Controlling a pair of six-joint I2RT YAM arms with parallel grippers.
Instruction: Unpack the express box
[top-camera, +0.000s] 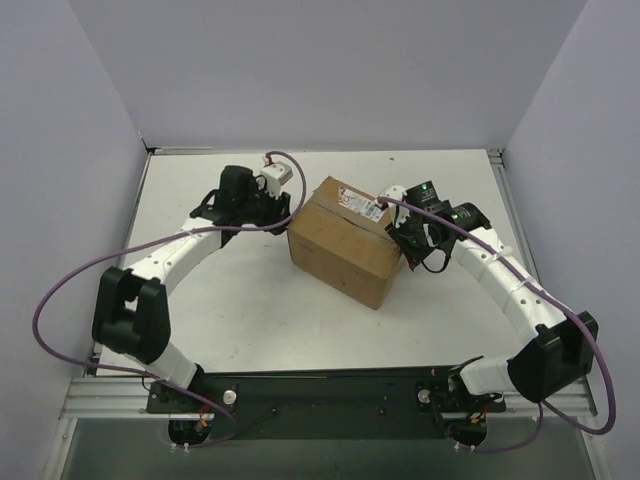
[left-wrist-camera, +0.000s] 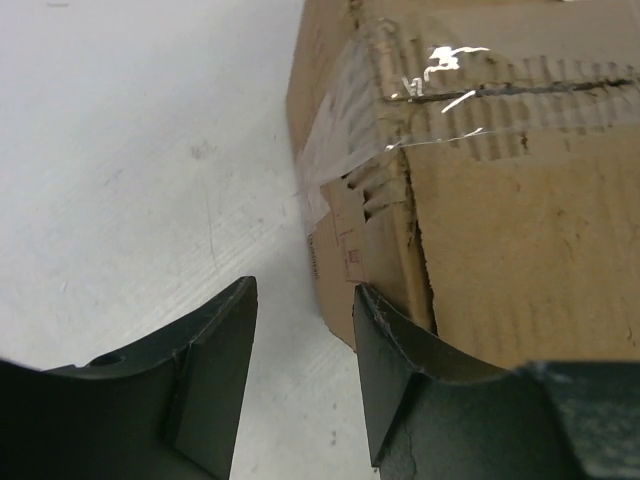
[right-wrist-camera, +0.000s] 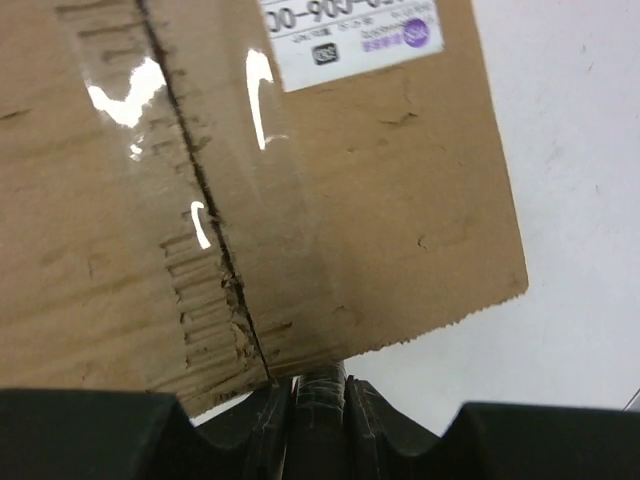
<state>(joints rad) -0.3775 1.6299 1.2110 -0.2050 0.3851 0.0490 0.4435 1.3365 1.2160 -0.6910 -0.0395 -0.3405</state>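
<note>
My left hand is open, the box just to its right. My right hand is pinched shut at the box's edge; on what, I cannot tell.

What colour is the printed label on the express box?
The label is white with dark print and a purple logo, clearest in the right wrist view.

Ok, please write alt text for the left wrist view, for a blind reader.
A corner of the brown express box, its seam covered with clear tape, fills the right side on a white table. The left gripper is open at the bottom edge, with nothing between its dark fingers.
</note>
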